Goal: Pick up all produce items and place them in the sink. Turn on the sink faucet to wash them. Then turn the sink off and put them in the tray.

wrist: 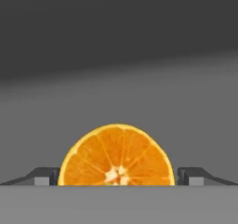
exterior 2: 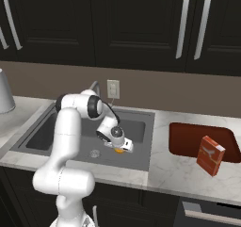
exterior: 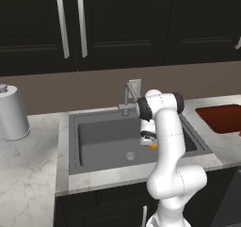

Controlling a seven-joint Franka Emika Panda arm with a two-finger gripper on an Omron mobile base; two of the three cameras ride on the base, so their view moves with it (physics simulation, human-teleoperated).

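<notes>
Arm folds over at the elbow, wrist pitched down, gripper [wrist: 119,175] low beneath it, fingers [wrist: 44,175] spread fully apart.

The sink [exterior: 70,141] is set in the bench [exterior: 28,174], with the faucet [exterior: 128,96] at its far edge. The orange piece [exterior 2: 119,150] lies in the sink, between the tool's [wrist: 119,175] fingers [wrist: 45,175]. The tray [exterior 2: 181,139] sits to the right of the sink, with a small box [exterior 2: 210,155] at its near right corner.

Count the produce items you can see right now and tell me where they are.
1. A cut orange sits low in the sink, between the open pincer fingertips. Others could be out of frame.
</notes>
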